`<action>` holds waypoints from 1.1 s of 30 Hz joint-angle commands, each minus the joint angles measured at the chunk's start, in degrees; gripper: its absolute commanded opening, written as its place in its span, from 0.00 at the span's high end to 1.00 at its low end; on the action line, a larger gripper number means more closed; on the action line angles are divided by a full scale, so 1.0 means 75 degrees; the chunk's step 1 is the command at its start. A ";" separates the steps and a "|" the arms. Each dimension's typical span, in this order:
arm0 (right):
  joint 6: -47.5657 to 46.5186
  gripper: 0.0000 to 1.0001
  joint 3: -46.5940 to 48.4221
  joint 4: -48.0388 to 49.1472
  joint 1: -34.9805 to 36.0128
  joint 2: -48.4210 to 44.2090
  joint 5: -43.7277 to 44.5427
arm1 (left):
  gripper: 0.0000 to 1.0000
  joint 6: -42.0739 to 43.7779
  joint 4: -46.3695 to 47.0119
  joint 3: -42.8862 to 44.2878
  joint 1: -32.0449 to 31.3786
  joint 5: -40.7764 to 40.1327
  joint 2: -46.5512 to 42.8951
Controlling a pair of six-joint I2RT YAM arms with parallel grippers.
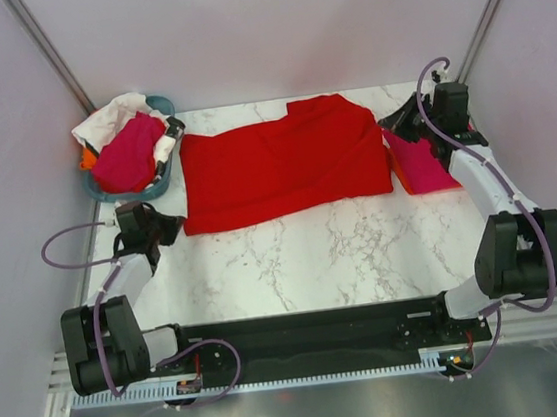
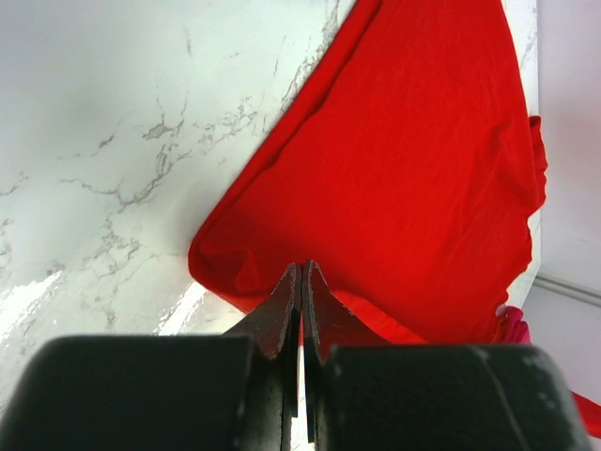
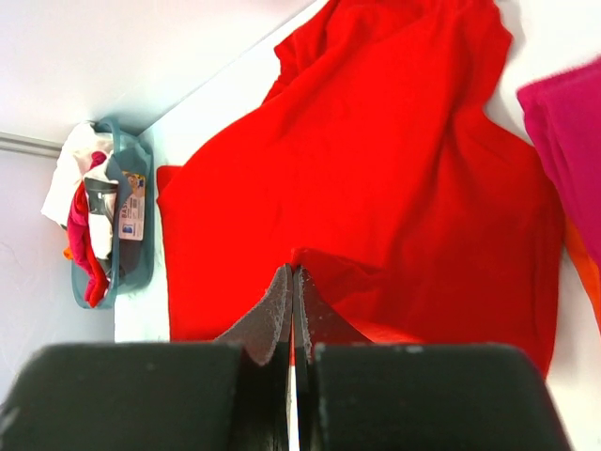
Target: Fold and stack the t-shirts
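Note:
A bright red t-shirt (image 1: 283,163) (image 2: 413,160) (image 3: 376,160) lies spread across the back of the marble table. My left gripper (image 1: 168,224) (image 2: 302,268) is shut on its hem, right beside the near-left corner. At the shirt's right edge my right gripper (image 1: 390,127) (image 3: 293,271) is shut on a small raised pucker of the red cloth. To the right lies a folded magenta-pink t-shirt (image 1: 422,164) (image 3: 573,141) on top of an orange one (image 3: 584,277). More shirts, pink (image 1: 132,155) and white (image 1: 112,117), are heaped in the tub.
The teal oval tub (image 1: 162,186) (image 3: 131,272) stands at the back left corner, close to the red shirt's left edge. Pale walls close in the back and both sides. Bare marble (image 1: 304,256) stretches from the shirt to the arm bases.

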 commanded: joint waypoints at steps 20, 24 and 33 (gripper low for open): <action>-0.0375 1.00 0.2508 -0.0372 0.0076 0.2264 0.0025 | 0.98 -0.0695 0.0883 0.0745 -0.0025 -0.0593 0.0898; -0.0387 1.00 0.2837 -0.0489 0.0076 0.2487 0.0037 | 0.98 -0.0765 0.0942 0.0816 -0.0025 -0.0710 0.0921; -0.0387 1.00 0.3645 -0.0688 0.0076 0.3131 0.0048 | 0.98 -0.0859 0.1047 0.1214 -0.0036 -0.0500 0.1448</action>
